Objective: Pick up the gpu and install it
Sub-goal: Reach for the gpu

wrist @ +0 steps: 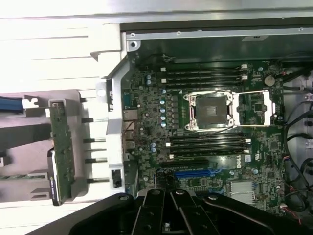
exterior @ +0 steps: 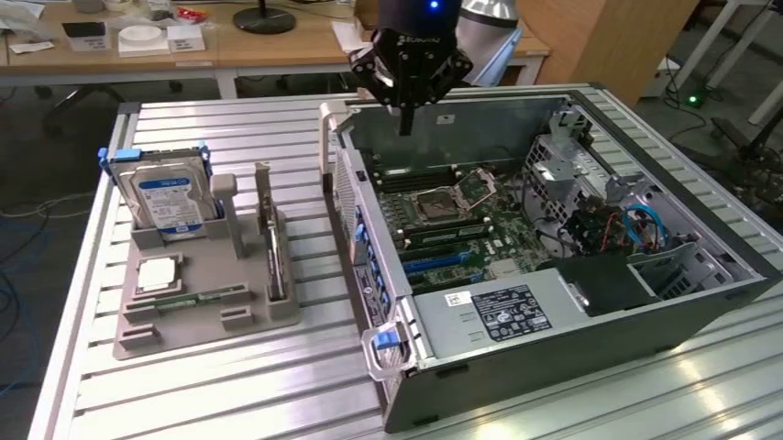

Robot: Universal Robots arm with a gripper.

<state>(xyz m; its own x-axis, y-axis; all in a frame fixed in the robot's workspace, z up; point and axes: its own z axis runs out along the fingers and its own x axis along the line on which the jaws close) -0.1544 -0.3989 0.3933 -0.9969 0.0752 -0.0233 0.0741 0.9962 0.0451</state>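
The gpu (exterior: 274, 261) is a thin green card standing on its edge in a slot of the grey holder (exterior: 208, 321), on the exterior view's left. In the wrist view the gpu (wrist: 61, 147) shows edge-on beside the case wall. My black gripper (exterior: 406, 124) hangs above the far edge of the open computer case (exterior: 575, 339), well apart from the card. Its fingers are shut together with nothing between them. The wrist view has the gripper (wrist: 168, 203) over the motherboard (wrist: 146, 107), close to the blue expansion slot (wrist: 195, 173).
The holder also carries a silver hard drive with a blue label (exterior: 165, 197), a processor chip (exterior: 159, 273) and a small memory stick (exterior: 202, 298). Inside the case are the processor socket (wrist: 212, 110), memory slots and cables (exterior: 612, 225). Wooden desks stand behind the slatted table (exterior: 220, 394).
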